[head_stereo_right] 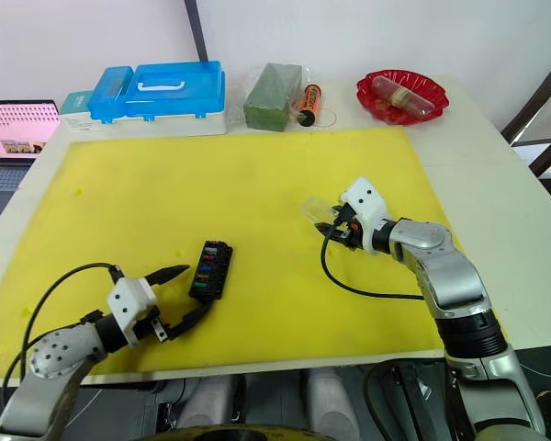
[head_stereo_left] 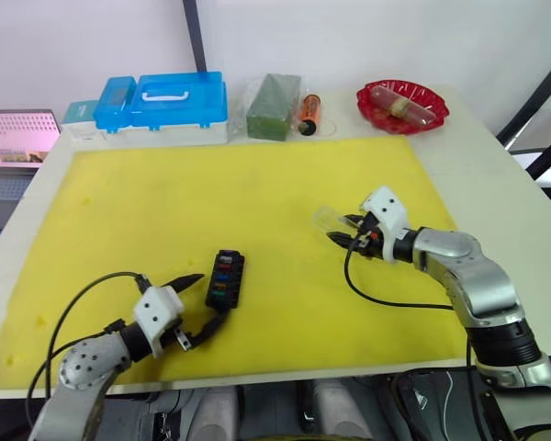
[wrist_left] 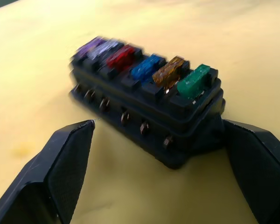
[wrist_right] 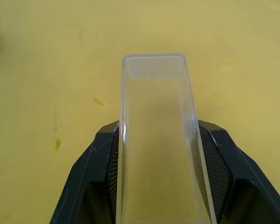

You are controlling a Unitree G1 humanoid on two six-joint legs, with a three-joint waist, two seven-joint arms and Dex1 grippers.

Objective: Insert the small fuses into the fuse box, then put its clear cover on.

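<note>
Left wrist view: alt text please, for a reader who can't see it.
A black fuse box sits on a yellow mat with six coloured fuses seated in one row. The open left gripper has one finger touching the box's end.

A lab bench: yellow foam mat [head_stereo_left: 257, 184], laptop [head_stereo_left: 14, 138], blue-lidded case [head_stereo_left: 165, 101].

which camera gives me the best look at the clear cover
The right wrist view: the clear cover rises large between the right gripper fingers, which clamp its long sides, open hollow facing the camera. In the eye views it is a small glassy box at that gripper's tip, above the yellow mat.
</note>
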